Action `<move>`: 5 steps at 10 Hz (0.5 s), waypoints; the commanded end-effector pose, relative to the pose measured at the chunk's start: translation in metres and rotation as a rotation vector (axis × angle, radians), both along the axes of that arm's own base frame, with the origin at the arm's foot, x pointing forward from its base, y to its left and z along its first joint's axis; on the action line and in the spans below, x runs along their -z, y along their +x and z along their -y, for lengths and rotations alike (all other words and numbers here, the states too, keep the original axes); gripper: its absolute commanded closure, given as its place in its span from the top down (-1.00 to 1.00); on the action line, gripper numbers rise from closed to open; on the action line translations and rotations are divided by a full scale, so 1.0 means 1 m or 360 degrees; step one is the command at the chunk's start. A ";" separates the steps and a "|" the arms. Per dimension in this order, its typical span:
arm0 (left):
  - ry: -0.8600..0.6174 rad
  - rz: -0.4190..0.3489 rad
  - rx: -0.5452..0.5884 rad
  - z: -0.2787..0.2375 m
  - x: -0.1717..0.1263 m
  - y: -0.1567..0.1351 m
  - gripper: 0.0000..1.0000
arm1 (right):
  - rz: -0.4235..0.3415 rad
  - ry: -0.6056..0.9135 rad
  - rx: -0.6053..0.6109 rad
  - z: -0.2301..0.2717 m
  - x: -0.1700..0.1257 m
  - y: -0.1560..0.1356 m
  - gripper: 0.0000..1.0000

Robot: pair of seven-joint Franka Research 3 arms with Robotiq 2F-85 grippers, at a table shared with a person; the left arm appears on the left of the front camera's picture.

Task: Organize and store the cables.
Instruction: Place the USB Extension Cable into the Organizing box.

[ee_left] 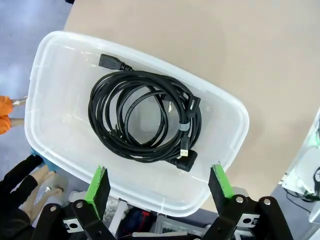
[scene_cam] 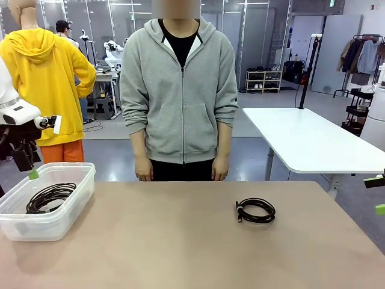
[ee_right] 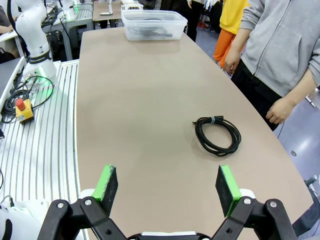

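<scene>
Front view, coiled black cable (scene_cam: 255,211), translucent plastic bin (scene_cam: 72,208)

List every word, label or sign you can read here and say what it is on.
No text can be read.
White print on a plug of the cable in the bin: too small to read.
Green ceiling sign at the far wall: too small to read.
Cable on the table: no print visible.
</scene>
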State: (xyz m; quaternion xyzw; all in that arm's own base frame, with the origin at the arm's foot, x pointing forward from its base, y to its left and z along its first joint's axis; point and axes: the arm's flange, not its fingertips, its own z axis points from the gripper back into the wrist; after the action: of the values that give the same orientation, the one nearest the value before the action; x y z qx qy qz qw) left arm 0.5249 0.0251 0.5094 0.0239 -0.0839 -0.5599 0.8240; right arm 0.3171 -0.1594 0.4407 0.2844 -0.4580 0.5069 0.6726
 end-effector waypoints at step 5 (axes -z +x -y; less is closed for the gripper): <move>0.0000 0.0002 0.0000 0.000 -0.001 0.000 1.00 | 0.0000 0.0000 0.0000 0.000 0.000 0.000 1.00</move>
State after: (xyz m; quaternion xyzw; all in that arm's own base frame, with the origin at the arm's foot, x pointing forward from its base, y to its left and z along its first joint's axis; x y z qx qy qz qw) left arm 0.5251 0.0251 0.5100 0.0242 -0.0844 -0.5599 0.8239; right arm 0.3171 -0.1594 0.4407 0.2844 -0.4580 0.5069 0.6726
